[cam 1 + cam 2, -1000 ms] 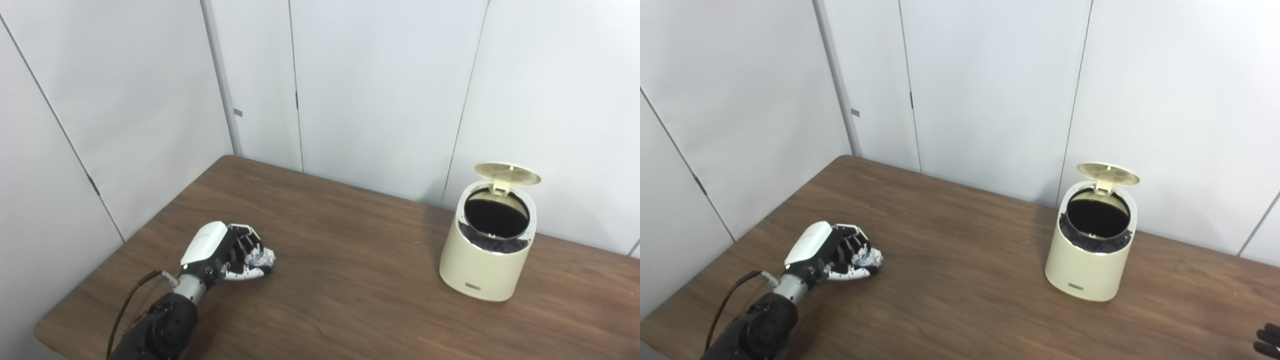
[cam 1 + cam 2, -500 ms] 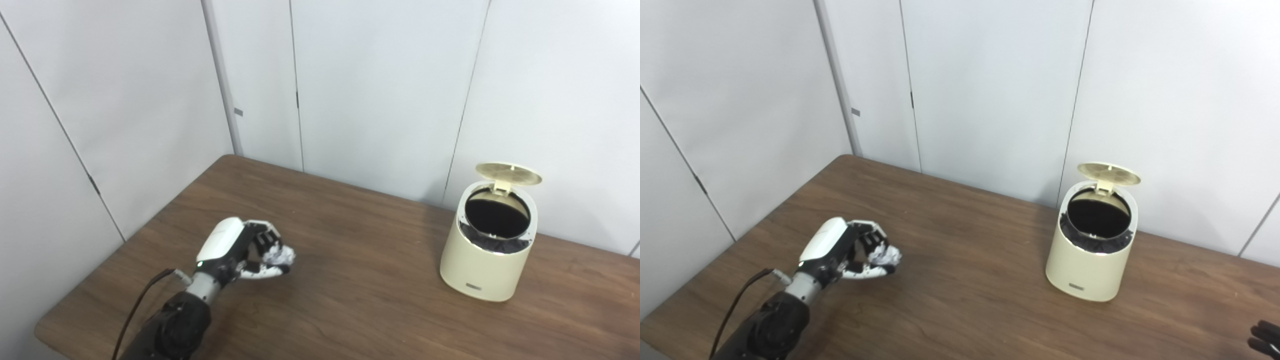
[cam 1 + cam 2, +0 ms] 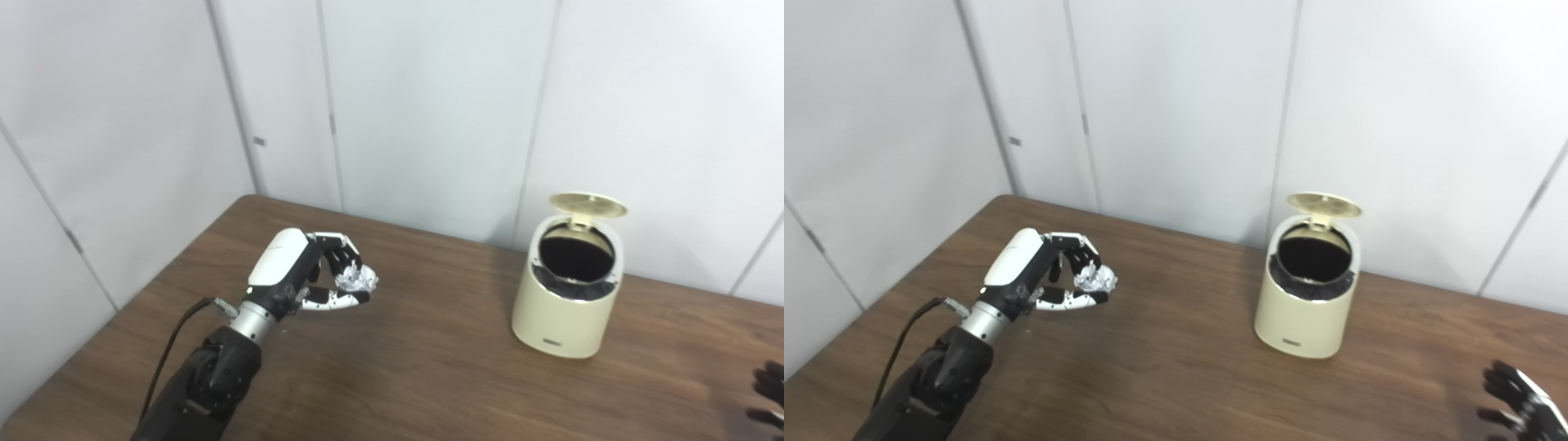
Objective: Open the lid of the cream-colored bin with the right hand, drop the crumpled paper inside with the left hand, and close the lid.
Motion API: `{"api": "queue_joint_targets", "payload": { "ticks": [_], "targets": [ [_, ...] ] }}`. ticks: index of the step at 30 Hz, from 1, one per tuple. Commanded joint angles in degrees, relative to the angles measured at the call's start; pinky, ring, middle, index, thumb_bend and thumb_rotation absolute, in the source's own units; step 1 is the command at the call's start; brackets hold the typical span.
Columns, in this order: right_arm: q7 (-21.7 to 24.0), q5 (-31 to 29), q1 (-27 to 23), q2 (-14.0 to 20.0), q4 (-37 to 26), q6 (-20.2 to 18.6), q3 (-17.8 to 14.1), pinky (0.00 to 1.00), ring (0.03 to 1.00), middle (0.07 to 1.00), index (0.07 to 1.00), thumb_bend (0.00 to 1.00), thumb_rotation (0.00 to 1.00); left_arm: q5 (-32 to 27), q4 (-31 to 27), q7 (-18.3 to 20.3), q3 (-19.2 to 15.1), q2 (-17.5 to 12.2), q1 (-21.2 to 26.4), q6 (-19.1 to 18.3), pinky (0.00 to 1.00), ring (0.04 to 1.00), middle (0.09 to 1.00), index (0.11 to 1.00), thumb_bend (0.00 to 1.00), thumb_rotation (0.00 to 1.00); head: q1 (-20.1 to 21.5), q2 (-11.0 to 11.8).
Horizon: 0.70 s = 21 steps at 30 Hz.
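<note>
The crumpled paper is a small white ball, and I hold it in my left hand. My fingers curl over the top of it and my thumb sits under it, so I am pinching the paper. My hand is up in the air above the brown table, on the left side. The cream-colored bin stands on the table well apart from the paper, over to the right, near the white wall. Its lid is tipped up at the back, and the dark hole is open. My right hand is in the air at the table's right edge, with its fingers spread and nothing in it.
</note>
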<state>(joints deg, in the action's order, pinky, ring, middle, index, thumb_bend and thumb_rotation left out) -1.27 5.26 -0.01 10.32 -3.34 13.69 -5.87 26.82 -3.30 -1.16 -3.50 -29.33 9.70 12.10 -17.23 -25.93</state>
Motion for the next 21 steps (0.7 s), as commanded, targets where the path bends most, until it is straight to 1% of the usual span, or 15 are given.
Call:
{"api": "queue_joint_targets", "payload": {
  "ticks": [1,3,6,9,10,14,20,21],
  "targets": [
    [0.5,-1.9,-1.0,-0.4,-1.4,2.0,0.1,0.81,0.881,0.854,0.882,0.81,0.81,-0.3,-3.9,0.8,0.2,-0.2,4.2,-0.1,0.15,0.430,0.478,0.486,0.50,0.00,0.5,0.0],
    [0.2,-1.7,-0.8,-1.0,-2.1,1.1,0.4,0.86,0.895,0.868,0.903,0.76,0.81,-0.1,-6.0,2.4,1.0,0.4,5.7,-1.5,0.14,0.428,0.477,0.487,0.50,0.00,2.8,0.2],
    [-0.6,-0.3,-0.3,-2.2,-3.4,-0.6,0.7,0.90,0.912,0.886,0.920,0.71,0.80,0.2,-8.0,4.9,2.1,1.1,7.9,-3.9,0.14,0.424,0.474,0.491,0.50,0.00,5.5,0.3],
    [-1.4,1.5,0.0,-3.4,-4.0,-0.9,1.1,0.95,0.913,0.892,0.927,0.66,0.80,0.7,-8.3,6.3,3.0,1.6,9.8,-4.7,0.14,0.421,0.474,0.494,0.50,0.00,7.9,0.4],
    [-1.6,1.9,0.0,-3.6,-4.0,-0.7,1.2,0.94,0.908,0.890,0.927,0.64,0.80,0.9,-8.1,6.6,3.4,1.8,10.6,-4.6,0.14,0.419,0.474,0.496,0.50,0.00,8.3,0.5],
    [-2.5,4.0,0.1,-4.4,-3.7,-0.1,1.8,0.91,0.889,0.869,0.911,0.66,0.81,0.5,-6.9,7.3,4.5,2.7,13.2,-3.7,0.14,0.415,0.473,0.498,0.50,0.00,11.0,0.7],
    [-3.5,5.3,0.2,-5.5,-2.7,0.5,2.5,0.90,0.888,0.856,0.896,0.74,0.81,-0.6,-4.6,8.4,6.0,4.2,16.4,-3.0,0.14,0.416,0.477,0.495,0.50,0.00,14.6,1.0],
    [-3.8,5.7,0.2,-5.7,-2.6,0.5,2.6,0.89,0.886,0.853,0.893,0.75,0.81,-0.6,-4.1,8.4,6.2,4.3,16.7,-2.7,0.14,0.416,0.477,0.495,0.50,0.00,15.4,1.0]
  ]
}}
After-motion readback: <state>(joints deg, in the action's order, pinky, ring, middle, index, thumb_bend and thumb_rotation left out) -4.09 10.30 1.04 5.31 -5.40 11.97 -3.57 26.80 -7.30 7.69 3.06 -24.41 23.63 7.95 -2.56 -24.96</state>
